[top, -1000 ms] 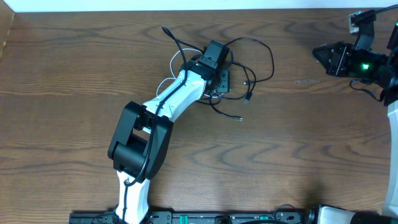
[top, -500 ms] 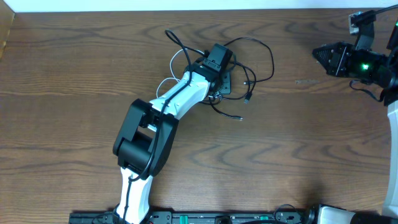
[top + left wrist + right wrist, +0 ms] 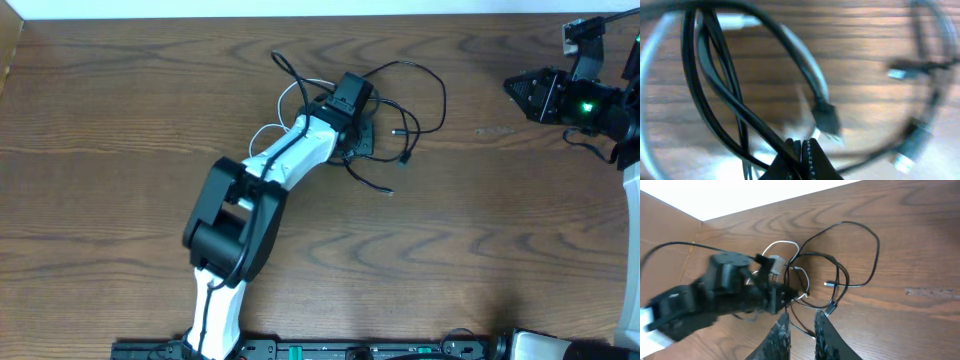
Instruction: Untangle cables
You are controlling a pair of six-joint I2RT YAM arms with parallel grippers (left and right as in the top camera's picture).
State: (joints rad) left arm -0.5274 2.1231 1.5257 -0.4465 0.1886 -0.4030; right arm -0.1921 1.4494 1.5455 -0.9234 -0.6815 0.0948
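Observation:
The cables lie tangled at the back middle of the table. The black cable [image 3: 441, 96] loops out to the right, and the white cable [image 3: 283, 98] arcs at the left of the heap. My left gripper [image 3: 360, 138] is down in the tangle. In the left wrist view the left gripper [image 3: 802, 146] has its jaws pressed together, shut on a strand of the black cable [image 3: 715, 100], with the white cable [image 3: 807, 57] curving behind. My right gripper [image 3: 510, 88] hovers far to the right, away from the heap. In its own view the right gripper [image 3: 802, 315] has a narrow gap between its fingers and holds nothing.
The left arm [image 3: 235, 215] stretches from the front edge to the tangle. The wooden table [image 3: 500, 230] ends at a white strip along the back. A black plug [image 3: 827, 120] and a silvery plug [image 3: 905, 156] lie by the left jaws.
The left arm has moved a little to the right and toward the front. The tangle has shifted slightly right with it. The right arm has not moved.

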